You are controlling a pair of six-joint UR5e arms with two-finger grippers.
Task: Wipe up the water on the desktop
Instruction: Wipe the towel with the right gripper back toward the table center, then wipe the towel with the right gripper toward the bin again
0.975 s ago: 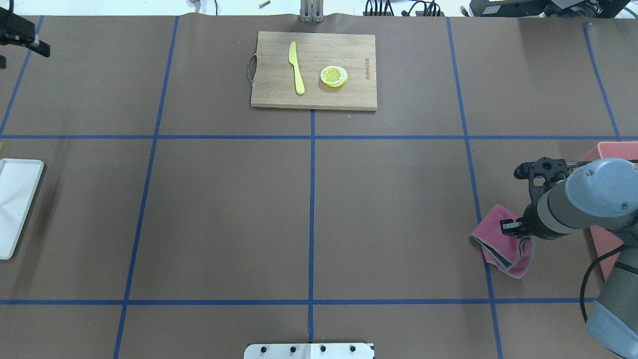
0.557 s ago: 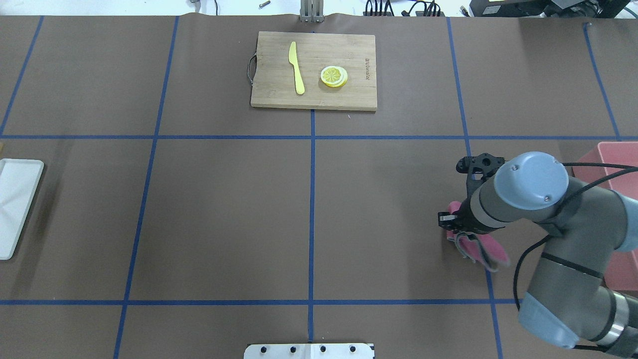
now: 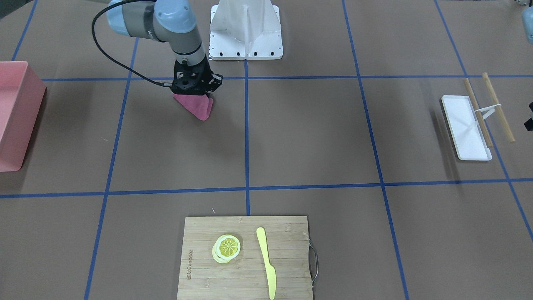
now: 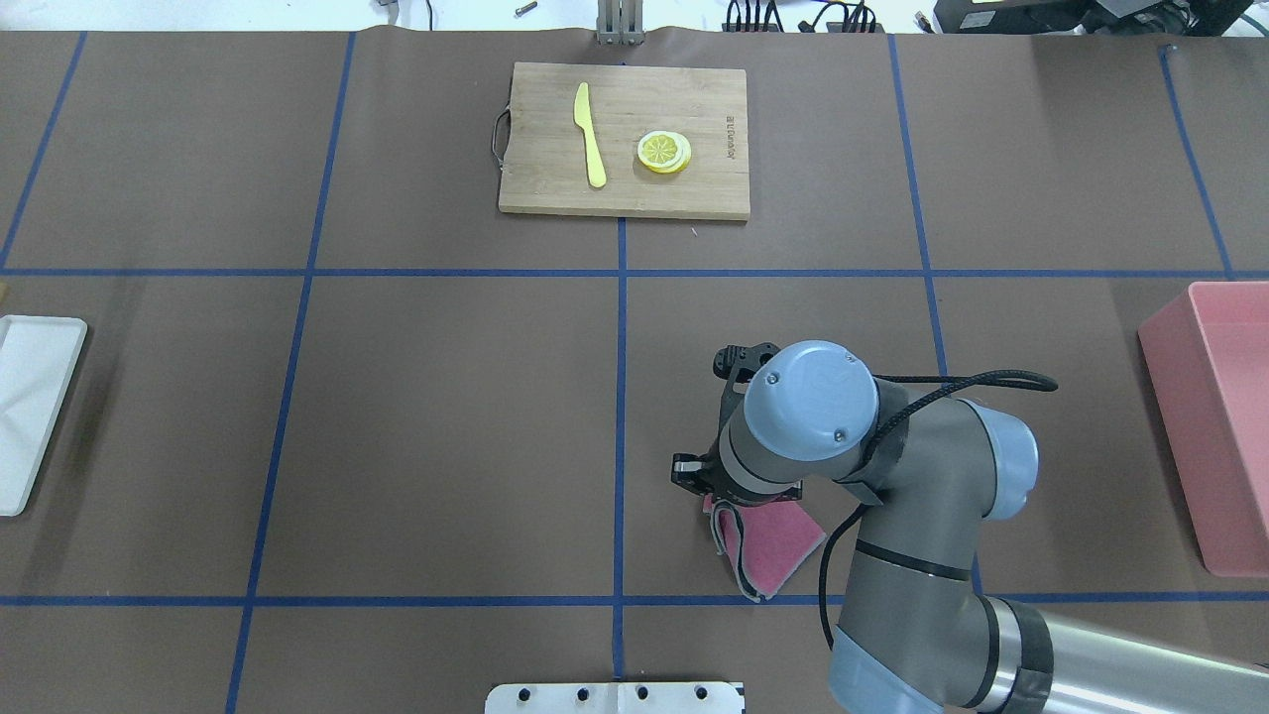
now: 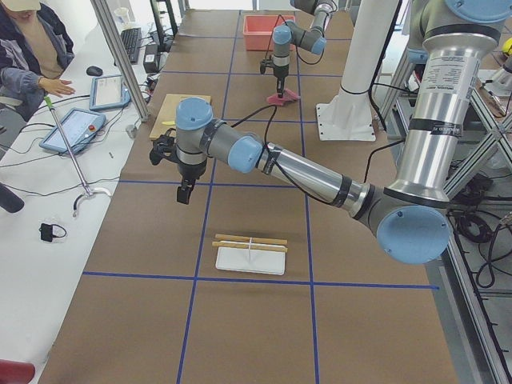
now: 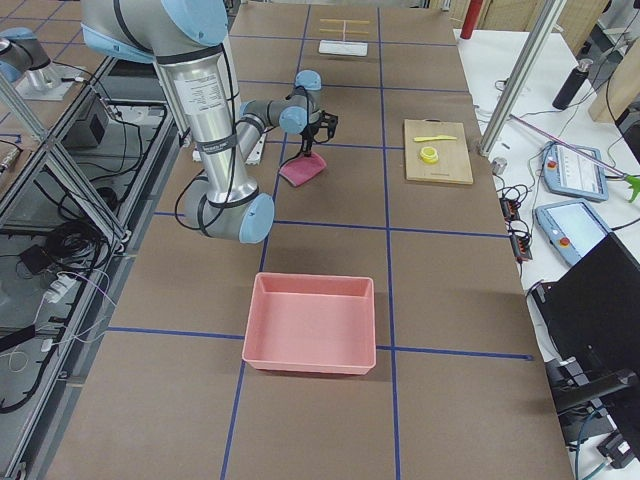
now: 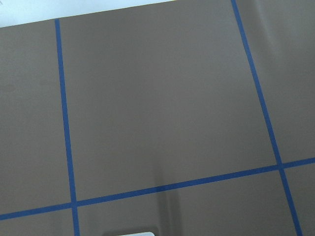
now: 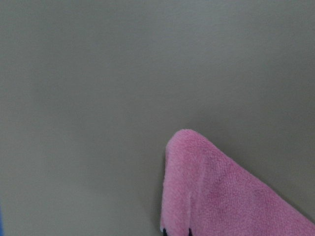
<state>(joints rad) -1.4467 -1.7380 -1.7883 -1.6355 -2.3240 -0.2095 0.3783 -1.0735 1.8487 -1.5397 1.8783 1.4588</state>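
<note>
Two-arm station seen from overhead, front, both ends and both wrists. The worktop (image 4: 446, 416), matte brown and divided into large squares by blue tape, fills every view. No water can be made out on it.

The right hand (image 3: 194, 95) points down over the near square just right of the centre tape line. It is closed on the top of a pink cloth (image 4: 773, 540). The cloth fans out below it, and its lower part appears to lie on the worktop. The right wrist view shows a rounded corner of the cloth against bare brown surface.

The left hand (image 5: 184, 196) hangs above the left part of the worktop, fingers down. It shows clearly only in the end view, so whether it is wide or narrow cannot be told.

A bamboo cutting board (image 4: 623, 139) lies at the far centre, carrying a yellow knife (image 4: 591, 134) and lemon slices (image 4: 663, 152). A pink bin (image 4: 1214, 436) stands at the right edge. A white tray (image 4: 30, 407) lies at the left edge, with two wooden sticks (image 3: 495, 106) beside it.
</note>
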